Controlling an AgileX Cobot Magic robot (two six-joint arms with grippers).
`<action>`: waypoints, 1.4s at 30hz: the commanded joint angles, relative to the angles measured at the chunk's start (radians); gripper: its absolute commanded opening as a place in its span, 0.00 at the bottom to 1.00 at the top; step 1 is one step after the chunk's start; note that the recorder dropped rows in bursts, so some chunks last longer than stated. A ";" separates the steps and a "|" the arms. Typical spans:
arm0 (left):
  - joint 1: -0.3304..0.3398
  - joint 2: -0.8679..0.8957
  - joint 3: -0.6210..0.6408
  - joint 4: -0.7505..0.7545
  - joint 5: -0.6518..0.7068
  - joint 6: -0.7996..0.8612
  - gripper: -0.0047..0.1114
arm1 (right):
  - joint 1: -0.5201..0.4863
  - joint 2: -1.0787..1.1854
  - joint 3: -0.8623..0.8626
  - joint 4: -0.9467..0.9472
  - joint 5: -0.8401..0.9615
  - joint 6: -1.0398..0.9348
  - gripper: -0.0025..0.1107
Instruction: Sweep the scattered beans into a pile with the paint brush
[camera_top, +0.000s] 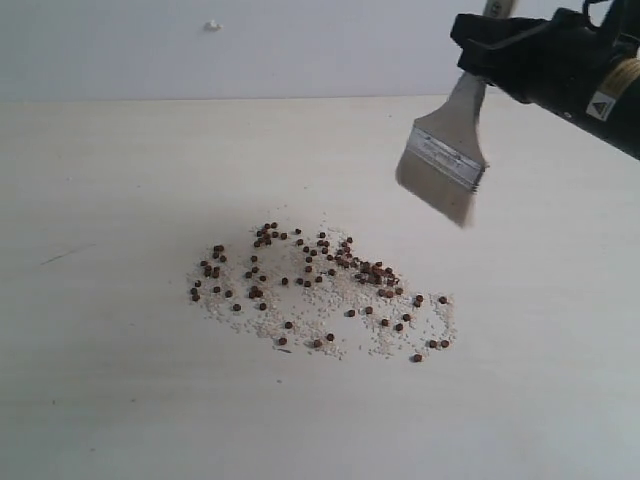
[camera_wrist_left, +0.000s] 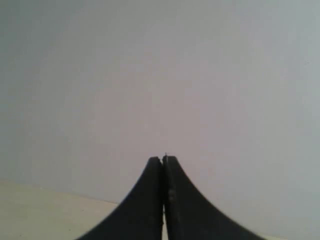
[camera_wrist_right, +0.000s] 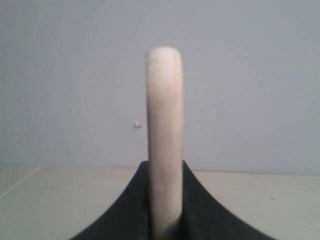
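Note:
The beans (camera_top: 310, 285) lie scattered over the pale table, small reddish-brown dots mixed with whitish crumbs, denser around the patch's upper middle. The paint brush (camera_top: 443, 160) hangs in the air above and to the right of them, bristles pointing down-left, not touching the table. My right gripper (camera_top: 487, 50) is shut on its cream handle (camera_wrist_right: 164, 130), which stands up between the black fingers (camera_wrist_right: 135, 200) in the right wrist view. My left gripper (camera_wrist_left: 163, 159) is shut on nothing and faces a blank wall; the exterior view does not show it.
The pale table (camera_top: 120, 380) spreads on all sides of the beans. A grey wall (camera_top: 250, 45) rises behind it with a small white mark (camera_top: 212, 25). A faint dark scratch (camera_top: 65, 255) lies at the left.

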 joint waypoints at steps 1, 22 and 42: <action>0.001 -0.005 0.006 0.004 0.000 -0.006 0.04 | -0.003 -0.080 0.134 0.250 0.001 -0.105 0.02; 0.001 -0.005 0.006 0.004 0.000 -0.006 0.04 | -0.003 -0.406 0.613 0.492 -0.203 -0.253 0.02; 0.001 -0.005 0.006 0.004 0.000 -0.006 0.04 | 0.019 -0.257 0.374 -0.167 -0.306 0.074 0.02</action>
